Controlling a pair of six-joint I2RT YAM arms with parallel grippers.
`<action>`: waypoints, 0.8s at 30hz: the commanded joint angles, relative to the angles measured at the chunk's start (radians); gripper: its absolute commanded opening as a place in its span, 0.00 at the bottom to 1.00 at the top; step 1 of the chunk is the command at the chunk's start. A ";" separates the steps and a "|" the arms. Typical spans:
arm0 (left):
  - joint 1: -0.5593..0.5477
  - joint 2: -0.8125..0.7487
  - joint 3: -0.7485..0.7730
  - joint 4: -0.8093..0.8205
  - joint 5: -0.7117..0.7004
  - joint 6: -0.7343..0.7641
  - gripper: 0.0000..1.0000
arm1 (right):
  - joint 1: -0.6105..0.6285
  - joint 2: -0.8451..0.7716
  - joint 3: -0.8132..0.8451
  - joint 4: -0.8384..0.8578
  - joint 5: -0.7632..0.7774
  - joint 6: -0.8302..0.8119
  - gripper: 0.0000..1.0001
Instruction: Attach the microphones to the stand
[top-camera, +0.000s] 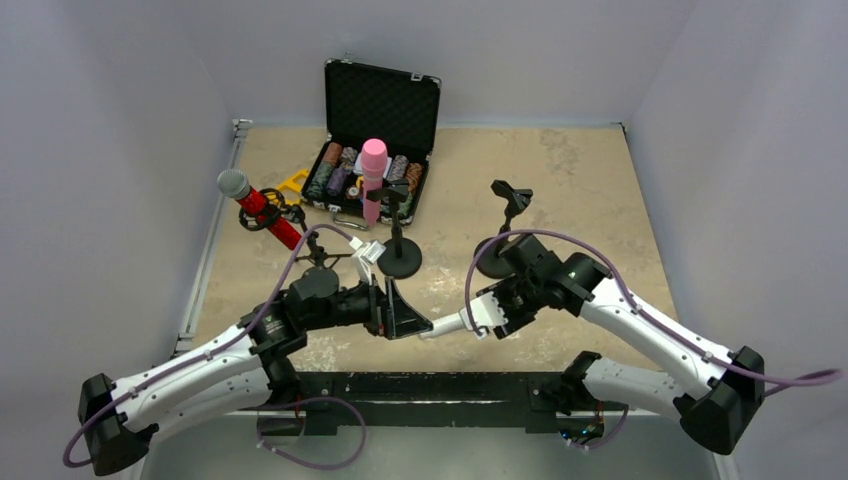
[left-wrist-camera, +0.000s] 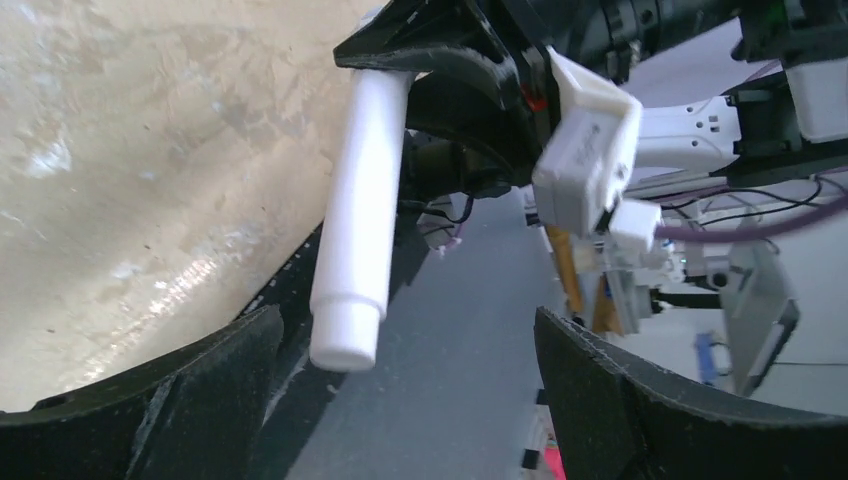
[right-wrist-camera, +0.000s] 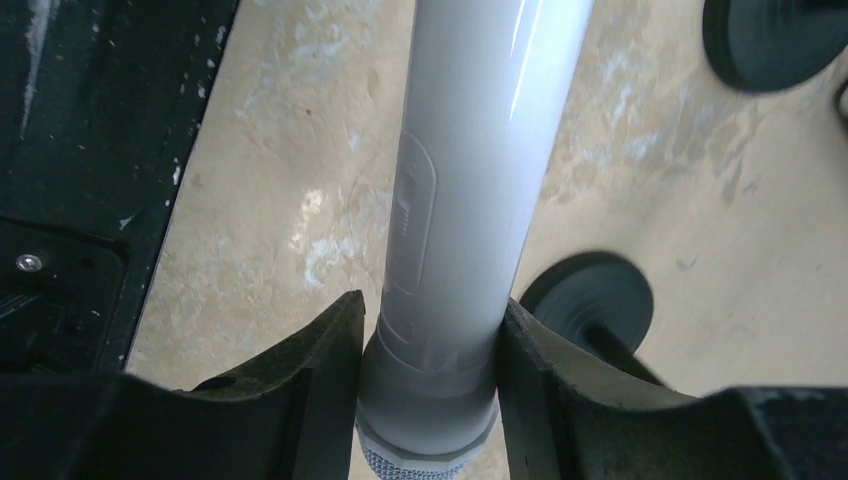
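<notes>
Right fingers (right-wrist-camera: 310, 400) clamp the white microphone (right-wrist-camera: 470, 170) at the collar by its head, holding it tilted above the counter (right-wrist-camera: 300, 150). The left fingers (left-wrist-camera: 190, 390) gape wide beside its tail, grasping nothing. It looks light, rigid and glossy-slick, so a mid-barrel hold seems safest. Farther back stands the empty stand (top-camera: 511, 196). To the left of it, the red microphone (top-camera: 258, 207) and the pink microphone (top-camera: 373, 170) sit in 2 other stands.

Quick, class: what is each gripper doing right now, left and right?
Left gripper: open, holding nothing.
Right gripper: shut on the white microphone, near its head.
</notes>
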 joint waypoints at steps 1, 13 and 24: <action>0.003 0.080 0.001 0.156 0.110 -0.227 0.99 | 0.130 0.033 0.082 0.046 -0.005 -0.028 0.08; -0.039 0.314 0.028 0.167 0.265 -0.264 0.74 | 0.279 0.093 0.176 0.109 0.063 0.052 0.09; -0.042 0.326 0.040 0.161 0.346 -0.222 0.00 | 0.280 0.081 0.180 0.094 0.019 0.087 0.12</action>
